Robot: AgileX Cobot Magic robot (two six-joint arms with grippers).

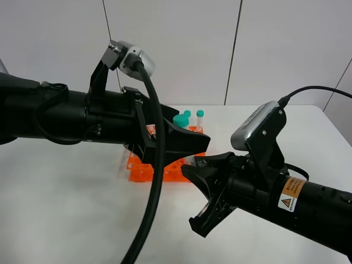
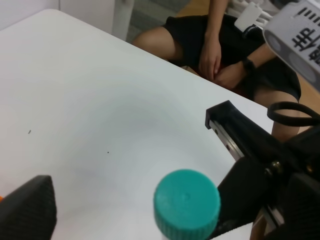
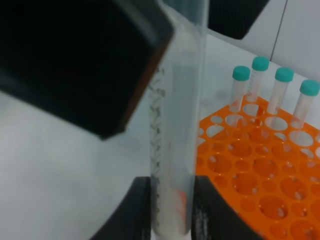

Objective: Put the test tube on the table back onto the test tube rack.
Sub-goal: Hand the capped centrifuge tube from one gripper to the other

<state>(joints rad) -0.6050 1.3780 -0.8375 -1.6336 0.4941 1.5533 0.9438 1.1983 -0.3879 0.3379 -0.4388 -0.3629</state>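
Beneath fingers: orange test tube rack at frame centre on white table; four capped tubes stand in it. Beyond: pale panelled wall; seated person past table edge. Right gripper pinches test tube upright beside rack's edge, arm entering from lower right. Left gripper spread wide, fingers either side of teal cap, arm level from left.
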